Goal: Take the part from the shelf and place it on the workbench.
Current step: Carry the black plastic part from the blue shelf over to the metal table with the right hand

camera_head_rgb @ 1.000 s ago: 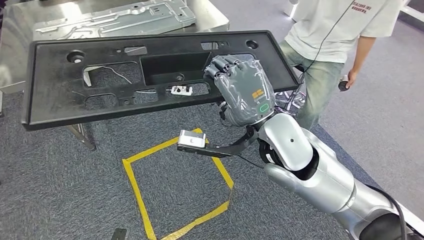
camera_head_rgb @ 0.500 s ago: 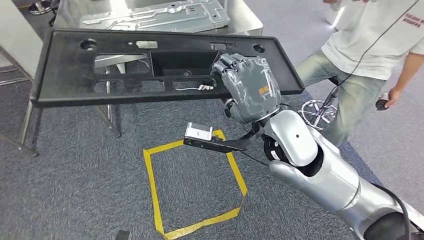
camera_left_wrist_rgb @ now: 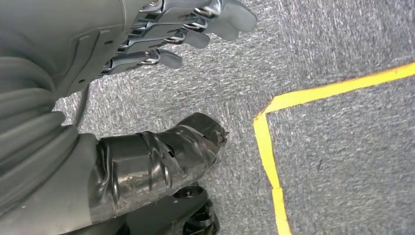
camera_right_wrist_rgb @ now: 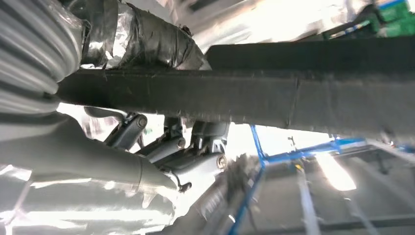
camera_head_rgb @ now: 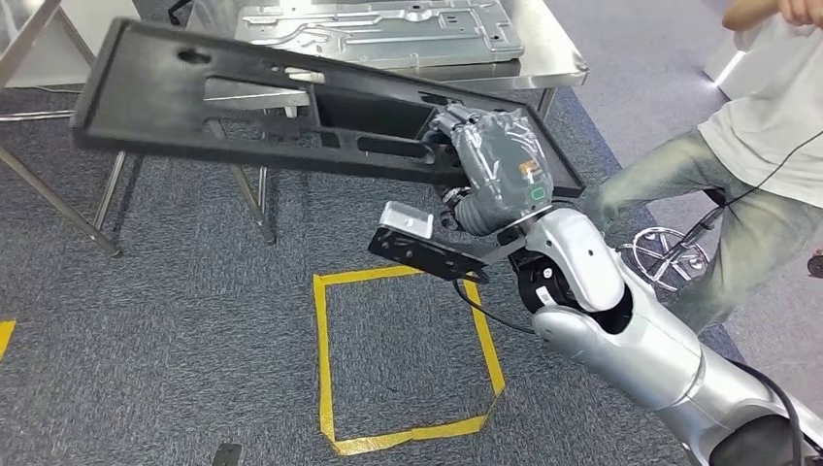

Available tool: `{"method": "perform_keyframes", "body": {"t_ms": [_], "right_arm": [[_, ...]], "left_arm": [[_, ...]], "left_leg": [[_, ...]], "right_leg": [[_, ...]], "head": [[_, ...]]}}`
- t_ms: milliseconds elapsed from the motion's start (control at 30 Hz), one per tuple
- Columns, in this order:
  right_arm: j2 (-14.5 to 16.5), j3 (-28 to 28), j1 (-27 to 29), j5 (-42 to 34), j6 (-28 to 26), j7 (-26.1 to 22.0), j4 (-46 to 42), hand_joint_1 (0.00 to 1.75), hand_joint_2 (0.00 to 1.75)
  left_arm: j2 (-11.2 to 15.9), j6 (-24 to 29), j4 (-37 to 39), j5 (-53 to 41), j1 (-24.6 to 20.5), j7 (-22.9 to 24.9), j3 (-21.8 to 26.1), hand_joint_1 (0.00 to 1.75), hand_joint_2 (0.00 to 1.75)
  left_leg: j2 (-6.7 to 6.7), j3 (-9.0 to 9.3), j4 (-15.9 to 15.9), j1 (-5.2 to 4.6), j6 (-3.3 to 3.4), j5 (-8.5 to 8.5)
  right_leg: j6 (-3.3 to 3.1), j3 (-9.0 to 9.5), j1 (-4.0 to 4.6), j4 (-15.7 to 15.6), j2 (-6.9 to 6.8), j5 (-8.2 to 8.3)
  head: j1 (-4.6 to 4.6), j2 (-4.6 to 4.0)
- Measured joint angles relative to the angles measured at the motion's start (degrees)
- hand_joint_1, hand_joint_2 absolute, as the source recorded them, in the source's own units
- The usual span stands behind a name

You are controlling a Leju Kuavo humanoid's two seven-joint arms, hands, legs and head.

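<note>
The right hand (camera_head_rgb: 495, 175) grips the near edge of the long black part (camera_head_rgb: 243, 107) at its right end; the part stretches away leftward, tilted, in the air; the steel counter (camera_head_rgb: 553, 58) lies just beyond it; the left hand (camera_left_wrist_rgb: 147, 73) hangs, seemingly spread and empty, above the carpet.

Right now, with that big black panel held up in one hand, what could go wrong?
The right hand grips the long black panel near one end, so the far end overhangs and might sag or twist out of the fingers. The panel is tilted just above the metal workbench, which already bears a silver plate, so an edge could catch. A person sits close beside the arm.
</note>
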Motion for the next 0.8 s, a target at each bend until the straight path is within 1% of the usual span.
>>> {"method": "perform_keyframes", "body": {"t_ms": [33,67,100,133,167,200,233,267,300,400,433,500,667,767,800], "right_arm": [[-0.10,-0.21,0.08,-3.73,-0.72,0.20,0.54,1.75,1.75],[-0.15,-0.36,0.15,-8.16,-1.15,0.34,1.15,1.75,1.75],[-0.19,-0.41,0.13,-12.50,-1.41,0.55,1.74,1.75,1.75],[-0.23,-0.39,0.02,-16.12,-1.74,0.85,2.33,1.75,1.75],[-0.32,-0.38,-0.24,-18.31,-2.26,1.19,2.83,1.75,1.75],[-0.46,-0.36,-0.65,-18.96,-3.03,1.57,3.26,1.75,1.75],[-0.61,-0.32,-1.15,-18.46,-3.89,1.92,3.55,1.75,1.75],[-0.80,-0.31,-1.61,-17.56,-4.71,2.24,3.73,1.75,1.75],[-0.97,-0.29,-1.96,-16.78,-5.34,2.54,3.80,1.75,1.75],[-1.56,-0.28,-2.35,-16.02,-5.92,3.09,3.81,1.75,1.75],[-1.78,-0.29,-2.44,-15.97,-5.92,3.19,3.82,1.75,1.75],[-2.11,-0.30,-2.64,-16.00,-5.74,3.31,3.83,1.75,1.75],[-3.26,-0.30,-3.19,-15.46,-5.45,3.91,3.81,1.75,1.75],[-4.03,-0.31,-3.23,-14.79,-5.45,3.99,3.78,1.75,1.75],[-4.23,-0.31,-3.26,-14.62,-5.45,3.98,3.75,1.75,1.75]], "left_arm": [[0.00,0.17,0.00,0.33,-0.06,0.08,0.00,0.00,1.75],[0.00,0.34,0.01,0.68,-0.08,0.20,0.00,0.00,1.75],[0.01,0.50,0.02,1.05,-0.08,0.40,0.00,0.00,1.75],[0.01,0.66,0.03,1.33,-0.08,0.65,0.00,0.00,1.75],[0.02,0.74,0.05,1.53,-0.08,0.90,0.00,0.00,1.75],[0.06,0.79,0.06,1.64,-0.09,1.10,0.00,0.00,1.75],[0.16,0.81,0.07,1.67,-0.10,1.22,0.00,0.00,1.75],[0.31,0.83,0.08,1.70,-0.10,1.30,0.00,0.00,1.75],[0.56,0.86,0.10,1.76,-0.07,1.36,0.00,0.00,1.75],[1.24,0.92,0.18,2.04,0.11,1.43,0.00,0.00,1.75],[1.35,0.93,0.22,2.10,0.14,1.43,0.00,0.00,1.75],[1.57,0.95,0.30,2.17,0.11,1.43,0.00,0.00,1.75],[2.12,1.37,0.46,2.06,0.07,1.90,0.00,0.00,1.75],[2.38,1.66,0.50,1.93,0.09,2.26,0.00,0.00,1.75],[2.44,1.70,0.52,1.89,0.05,2.30,0.00,0.00,1.75]], "left_leg": [[-0.30,-0.01,0.03,-0.06,0.12,-0.02],[-0.62,-0.01,0.08,-0.12,0.17,-0.05],[-0.95,0.00,0.16,-0.16,0.18,-0.09],[-1.29,0.02,0.26,-0.17,0.16,-0.12],[-1.60,0.02,0.38,-0.17,0.10,-0.18],[-1.87,-0.05,0.53,-0.25,-0.01,-0.24],[-2.13,-0.17,0.68,-0.31,-0.16,-0.27],[-2.31,-0.34,0.76,-0.34,-0.37,-0.25],[-2.43,-0.50,0.86,-0.43,-0.40,-0.28],[-2.51,-0.59,0.86,-0.33,-0.14,-0.30],[-2.50,-0.54,0.75,-0.26,-0.16,-0.24],[-2.46,-0.39,0.49,-0.23,-0.35,-0.16],[-2.44,-0.17,0.09,-0.23,-0.71,0.02],[-2.44,-0.12,0.02,-0.22,-0.86,0.00],[-2.43,-0.08,-0.04,-0.24,-0.80,-0.02]], "right_leg": [[0.02,-1.98,0.01,3.69,0.45,-1.29],[0.01,-3.38,0.01,6.02,0.63,-1.62],[-0.05,-3.84,0.01,6.30,0.69,-0.86],[-0.18,-3.25,0.00,4.42,0.72,0.85],[-0.38,-1.76,0.00,0.78,0.80,3.15],[-0.60,-0.09,0.03,-3.11,1.00,4.85],[-0.82,1.27,0.10,-6.26,1.17,6.05],[-1.00,2.09,0.21,-8.23,1.33,6.58],[-1.09,2.34,0.27,-8.94,1.42,6.51],[-1.18,2.39,0.44,-9.26,1.40,6.70],[-1.29,2.39,0.53,-9.26,1.42,6.71],[-1.54,2.36,0.58,-9.26,1.45,6.73],[-1.79,2.37,0.57,-9.26,1.45,6.68],[-1.90,2.38,0.57,-9.25,1.45,6.67],[-1.83,2.46,0.55,-9.48,1.45,6.74]], "head": [[0.04,0.00],[0.03,0.00],[0.04,0.00],[0.05,0.00],[0.06,0.00],[0.04,0.00],[0.02,0.00],[-0.01,0.00],[-0.04,0.00],[-0.02,0.00],[-0.02,0.00],[-0.04,0.00],[-0.04,0.00],[-0.04,0.00],[-0.04,0.00]]}}
